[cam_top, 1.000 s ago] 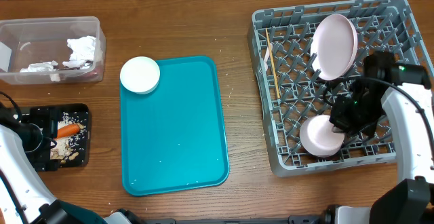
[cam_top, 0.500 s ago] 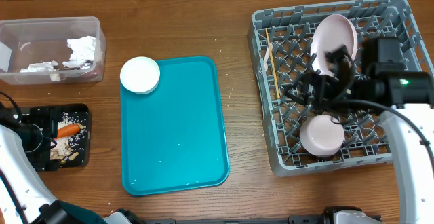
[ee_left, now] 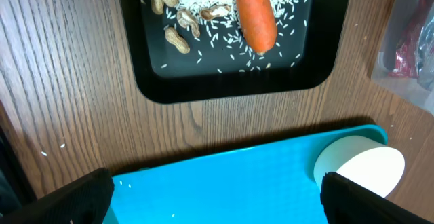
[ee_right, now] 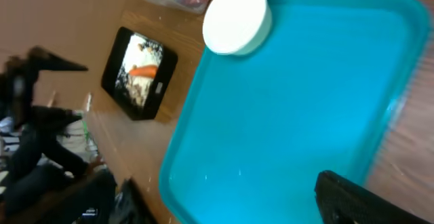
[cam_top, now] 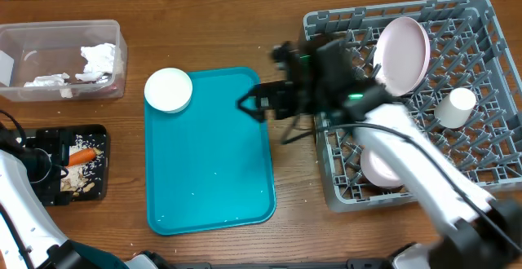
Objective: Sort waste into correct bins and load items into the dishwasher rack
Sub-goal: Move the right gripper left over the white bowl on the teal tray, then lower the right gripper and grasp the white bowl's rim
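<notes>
A white round bowl [cam_top: 169, 90] sits on the far left corner of the teal tray [cam_top: 210, 151]. The grey dishwasher rack [cam_top: 326, 171] holds a pink plate [cam_top: 402, 55], a pink bowl [cam_top: 383, 165], a white cup [cam_top: 454, 108] and a chopstick [cam_top: 326, 73]. My right gripper [cam_top: 259, 104] hangs open and empty over the tray's far right edge. In the right wrist view the right gripper [ee_right: 244, 207] looks down on the tray [ee_right: 291, 115] and the bowl [ee_right: 237, 17]. My left gripper [ee_left: 217, 203] is open and empty above the tray's left edge [ee_left: 237, 183], next to the black food-waste tray [ee_left: 149, 81].
The black tray [cam_top: 99, 134] holds a carrot [ee_left: 254, 10], peanuts [ee_left: 173, 34] and rice. A clear bin [cam_top: 61, 24] with crumpled paper and wrappers stands at the far left. Crumbs lie on the wooden table between the teal tray and the rack.
My right arm has swung left from the rack to the tray's far right edge. A white cup now shows in the rack where the arm was. The left arm has not moved.
</notes>
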Motion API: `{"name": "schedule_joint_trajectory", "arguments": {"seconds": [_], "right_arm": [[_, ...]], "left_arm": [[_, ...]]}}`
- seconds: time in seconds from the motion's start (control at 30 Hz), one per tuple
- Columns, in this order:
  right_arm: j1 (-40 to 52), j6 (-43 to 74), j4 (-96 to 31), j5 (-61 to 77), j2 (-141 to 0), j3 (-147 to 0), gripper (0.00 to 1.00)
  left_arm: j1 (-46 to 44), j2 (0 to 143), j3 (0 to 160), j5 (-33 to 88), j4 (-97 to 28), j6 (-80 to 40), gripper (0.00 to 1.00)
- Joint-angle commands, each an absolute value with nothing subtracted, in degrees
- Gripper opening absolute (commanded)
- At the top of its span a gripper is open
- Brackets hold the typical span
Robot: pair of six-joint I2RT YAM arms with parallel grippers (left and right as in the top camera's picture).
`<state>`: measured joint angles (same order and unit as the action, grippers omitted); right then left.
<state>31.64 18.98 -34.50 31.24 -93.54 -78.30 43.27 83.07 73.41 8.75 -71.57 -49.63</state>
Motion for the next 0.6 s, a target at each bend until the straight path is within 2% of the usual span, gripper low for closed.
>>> {"name": "schedule_joint_trajectory", "arguments": {"seconds": [0.0, 0.23, 0.57], "right_arm": [[37.0, 25.2, -27.8, 22.0, -100.2, -78.6, 0.93], [41.5, 30.5, -12.8, 19.6, -112.5, -81.2, 0.94], [42.0, 33.3, -7.5, 15.3, -121.0, -89.1, 0.91]], "left_arm": [[43.5, 83.2, 73.2, 8.2, -71.7, -50.6, 1.0], [43.5, 83.2, 73.2, 8.2, -71.7, -50.6, 1.0], [43.5, 83.2, 73.2, 8.2, -71.7, -50.6, 1.0]]}}
